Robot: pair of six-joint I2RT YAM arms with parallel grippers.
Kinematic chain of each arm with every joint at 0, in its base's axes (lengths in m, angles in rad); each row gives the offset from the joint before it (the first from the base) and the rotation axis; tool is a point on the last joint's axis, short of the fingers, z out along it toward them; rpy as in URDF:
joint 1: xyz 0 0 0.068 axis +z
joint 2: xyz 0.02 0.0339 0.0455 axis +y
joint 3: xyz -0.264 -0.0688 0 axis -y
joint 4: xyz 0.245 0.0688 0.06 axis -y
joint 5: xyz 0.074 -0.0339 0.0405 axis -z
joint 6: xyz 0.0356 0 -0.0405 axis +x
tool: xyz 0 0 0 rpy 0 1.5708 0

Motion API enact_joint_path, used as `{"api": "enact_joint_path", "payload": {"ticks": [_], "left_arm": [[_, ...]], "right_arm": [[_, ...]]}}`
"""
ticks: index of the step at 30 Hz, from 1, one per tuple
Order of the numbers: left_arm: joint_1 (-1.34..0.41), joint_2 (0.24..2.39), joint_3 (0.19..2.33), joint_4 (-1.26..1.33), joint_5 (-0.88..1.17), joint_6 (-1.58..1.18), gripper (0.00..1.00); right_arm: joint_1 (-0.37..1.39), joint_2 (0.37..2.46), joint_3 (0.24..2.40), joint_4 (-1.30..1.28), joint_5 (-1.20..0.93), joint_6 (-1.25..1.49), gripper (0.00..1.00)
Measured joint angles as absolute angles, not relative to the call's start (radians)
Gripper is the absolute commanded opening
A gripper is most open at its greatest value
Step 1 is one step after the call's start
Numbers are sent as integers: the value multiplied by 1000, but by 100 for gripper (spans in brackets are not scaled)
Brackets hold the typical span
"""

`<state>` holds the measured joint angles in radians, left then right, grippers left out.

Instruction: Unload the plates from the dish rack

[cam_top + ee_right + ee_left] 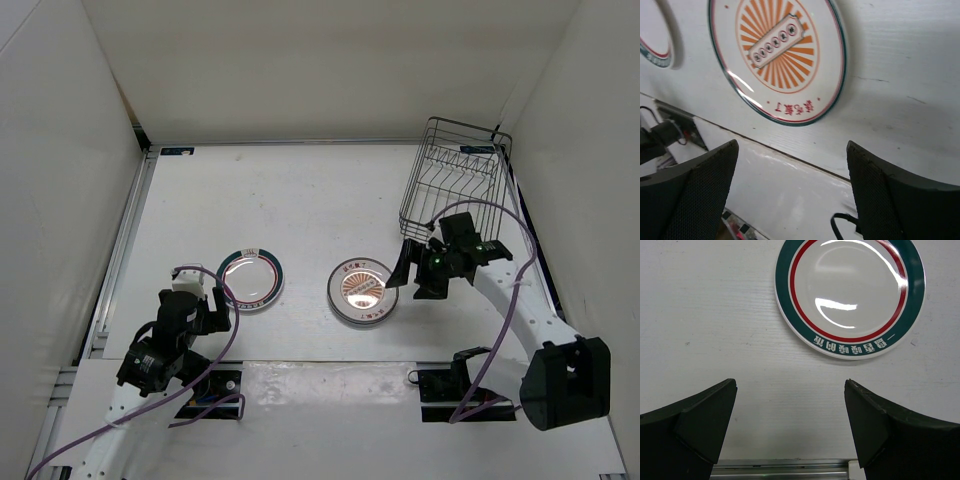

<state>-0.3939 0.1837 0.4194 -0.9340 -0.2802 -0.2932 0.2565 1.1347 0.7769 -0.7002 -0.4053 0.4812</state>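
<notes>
Right wrist view showed the right claw spread wide, with nothing between its two dark fingers, hanging tilted above the table. Just beyond the fingertips lay the plate with the orange sunburst, flat on the white surface and apart from the claw. In the top view this plate sat near the middle of the table. The dish rack stood beyond the right arm in the far right corner. No plate was seen between its prongs, though with such thin wires it was hard to be sure. Whether a second sunburst plate lay under the first one, I could not tell. The left claw was also spread and empty, low over the table. The plate with the green rim lay flat a little ahead of it, not touched. By my judgement the plates were stiff, glossy and rather light, so they would be slippery for the fingers and could perhaps break if dropped. A plate lying flat offers little to take hold of. The best hold seemed to be the raised rim, with one finger over the edge and the other slid under it, and the plate should be set down softly.
</notes>
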Motion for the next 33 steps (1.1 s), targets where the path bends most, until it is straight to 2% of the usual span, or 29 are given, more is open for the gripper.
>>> {"api": "enact_joint_path", "payload": {"ticks": [2,3,4,5,8,9,11,13,18,22,28,33], "left_arm": [[-394,184,419,-934,-280,-293,100],[-394,184,419,-934,-280,-293,100],[-394,184,419,-934,-280,-293,100],[-394,184,419,-934,-280,-293,100],[-394,184,419,-934,-280,-293,100],[-393,184,419,-934,-280,-293,100],[-393,185,420,-934,-280,-293,100],[-393,187,420,-934,-280,-293,100],[-393,187,420,-934,-280,-293,100],[-393,187,420,-934,-280,-294,100],[-393,187,420,-934,-280,-294,100],[-393,185,420,-934,-280,-297,100]], "right_arm": [[257,1132,792,-745,-364,448,70],[257,1133,804,-772,-342,429,53],[257,1132,819,-796,-318,411,4],[256,1132,838,-816,-295,394,0],[248,1137,939,-877,-187,373,1],[242,1153,1000,-902,-153,362,18],[233,1213,1141,-929,-110,345,58],[225,1291,1270,-925,-74,322,71],[210,1544,1567,-935,-23,270,73],[203,1758,1765,-945,-39,245,63],[205,1943,1781,-953,-49,227,60],[209,1990,1769,-946,-49,206,58]]}}
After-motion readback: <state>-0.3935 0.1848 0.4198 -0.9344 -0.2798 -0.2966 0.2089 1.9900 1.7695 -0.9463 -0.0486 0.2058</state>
